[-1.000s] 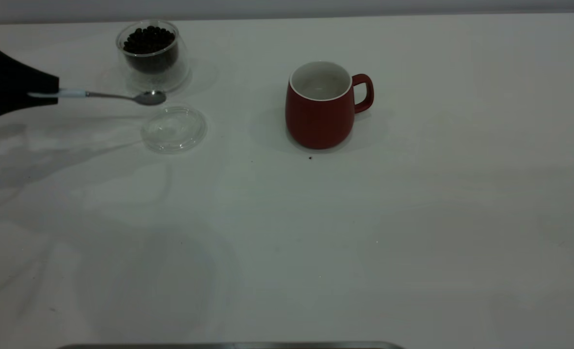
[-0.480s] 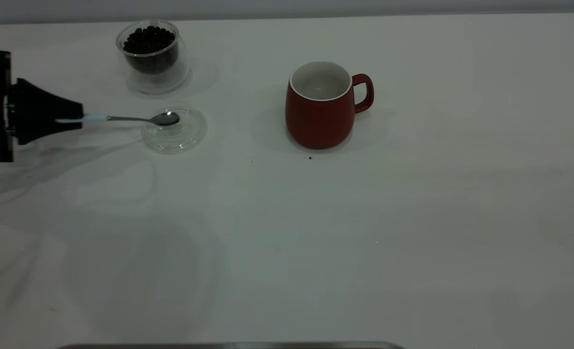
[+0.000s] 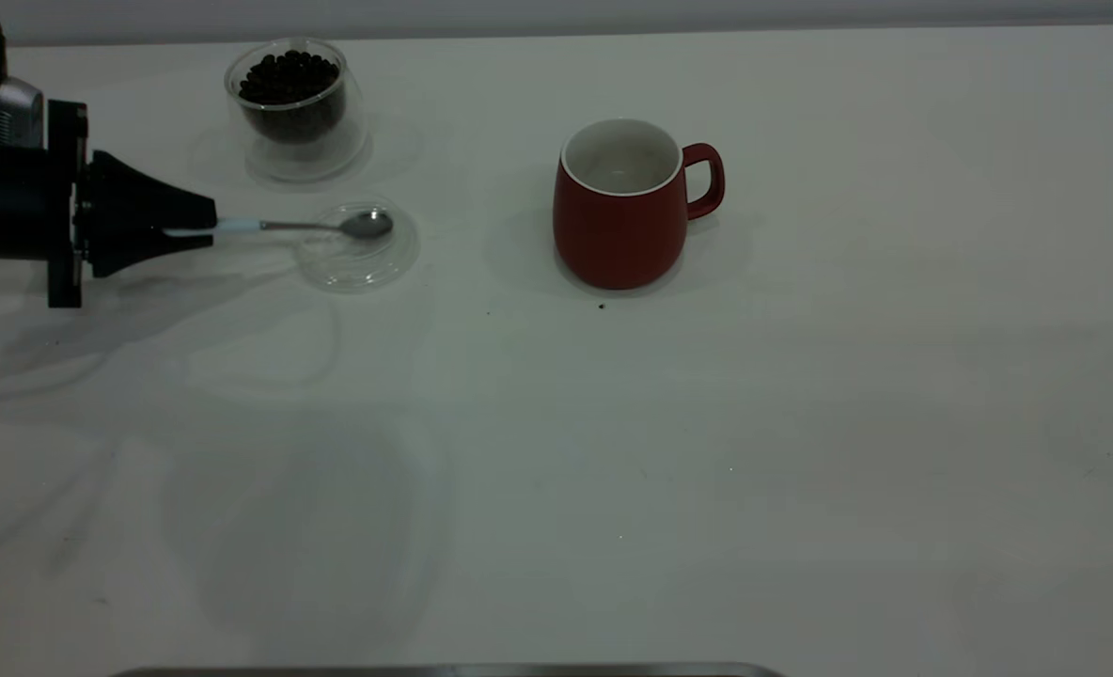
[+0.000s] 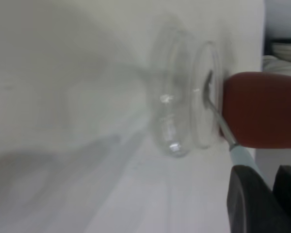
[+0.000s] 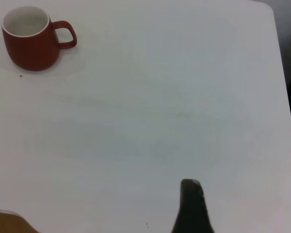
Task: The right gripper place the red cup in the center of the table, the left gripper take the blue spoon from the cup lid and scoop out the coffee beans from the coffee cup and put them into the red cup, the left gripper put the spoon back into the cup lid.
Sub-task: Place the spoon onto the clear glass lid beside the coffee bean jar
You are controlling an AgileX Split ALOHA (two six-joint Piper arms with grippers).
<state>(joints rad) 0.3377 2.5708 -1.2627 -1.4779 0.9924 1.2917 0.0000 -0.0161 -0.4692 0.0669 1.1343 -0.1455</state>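
Note:
My left gripper point(image 3: 209, 231) reaches in from the table's left side, shut on the pale handle of the blue spoon point(image 3: 312, 226). The spoon lies about level, its empty silver bowl over the clear cup lid point(image 3: 357, 261). In the left wrist view the spoon point(image 4: 218, 116) points at the lid point(image 4: 177, 121), with the red cup point(image 4: 262, 111) behind. The coffee cup point(image 3: 295, 113) full of coffee beans point(image 3: 289, 77) stands behind the lid. The red cup point(image 3: 620, 226) stands upright near the table's middle, handle to the right. My right gripper point(image 5: 190, 187) hovers far from the red cup point(image 5: 31, 46), open and holding nothing.
The white table point(image 3: 613, 470) stretches bare in front of and to the right of the red cup. A tiny dark speck point(image 3: 602, 306) lies just in front of the cup. The table's back edge runs close behind the coffee cup.
My left gripper has carried the spoon from beside the coffee cup forward and to the right, over the lid. The lid has shifted slightly to the right.

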